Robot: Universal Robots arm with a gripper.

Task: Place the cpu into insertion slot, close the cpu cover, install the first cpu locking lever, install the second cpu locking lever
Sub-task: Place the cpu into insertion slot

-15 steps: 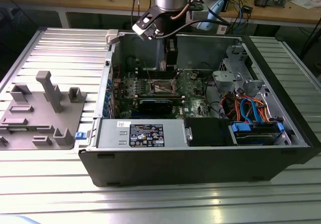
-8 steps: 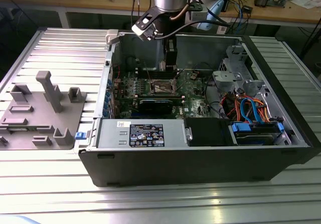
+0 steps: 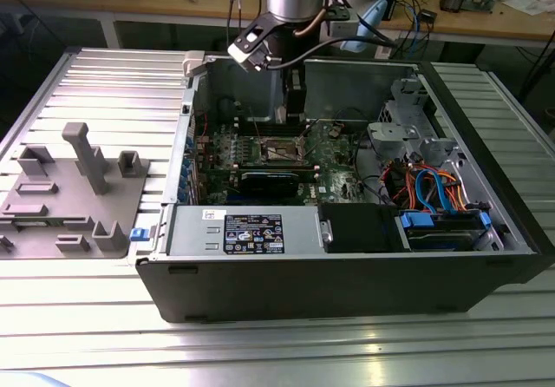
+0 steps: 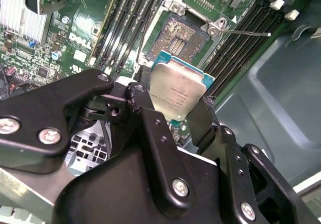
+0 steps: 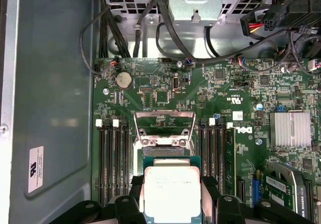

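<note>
Second wrist view: gripper (image 4: 173, 109) clamped on the cpu (image 4: 176, 89), near the open insertion slot (image 4: 180, 35).

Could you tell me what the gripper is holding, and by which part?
The gripper holds the cpu, clamped at two opposite side edges.

Bright, even light (soft glare on table (image 3: 373, 342)).

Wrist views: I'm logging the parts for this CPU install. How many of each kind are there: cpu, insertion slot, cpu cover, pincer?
cpu: 1
insertion slot: 1
cpu cover: 1
pincer: 1
Total: 4
</note>
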